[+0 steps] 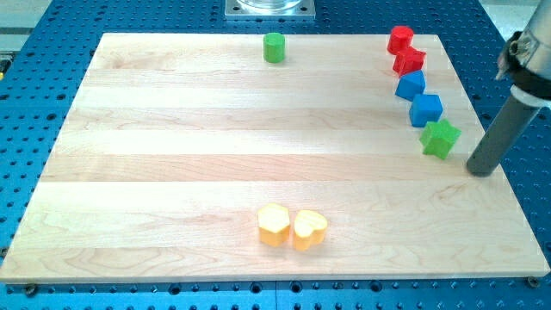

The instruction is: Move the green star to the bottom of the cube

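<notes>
Green star (440, 138): near board's right edge, just below blue cube (425, 109). Tip (482, 170): bare rod, grasping nothing, just right of star, apart. Red blocks (403, 50): top right corner. Green cylinder (274, 47): top edge. Yellow blocks (293, 227): touching, bottom edge.

The green star (440, 138) lies flat on the wooden board near the view's right edge, just to the view's left of my tip (482, 170) and slightly above it, not touching. The blue cube (426, 109) sits farther up and left of my tip, its lower corner just beside the star's top.
</notes>
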Controlling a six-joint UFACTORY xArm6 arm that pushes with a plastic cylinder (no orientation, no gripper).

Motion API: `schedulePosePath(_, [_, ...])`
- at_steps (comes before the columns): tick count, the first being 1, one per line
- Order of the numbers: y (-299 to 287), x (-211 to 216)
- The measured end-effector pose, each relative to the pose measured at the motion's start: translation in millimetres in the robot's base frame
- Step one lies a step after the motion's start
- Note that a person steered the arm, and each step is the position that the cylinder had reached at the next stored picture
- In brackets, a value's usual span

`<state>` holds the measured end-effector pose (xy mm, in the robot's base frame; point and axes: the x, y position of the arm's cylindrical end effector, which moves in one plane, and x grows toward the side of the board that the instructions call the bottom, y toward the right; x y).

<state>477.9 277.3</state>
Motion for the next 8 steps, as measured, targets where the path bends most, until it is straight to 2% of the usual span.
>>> schedulePosePath(3, [-1,-20])
schedulePosePath(6, [-40,-19])
schedulePosePath(7, [-50,7])
schedulePosePath(8, [-78,54])
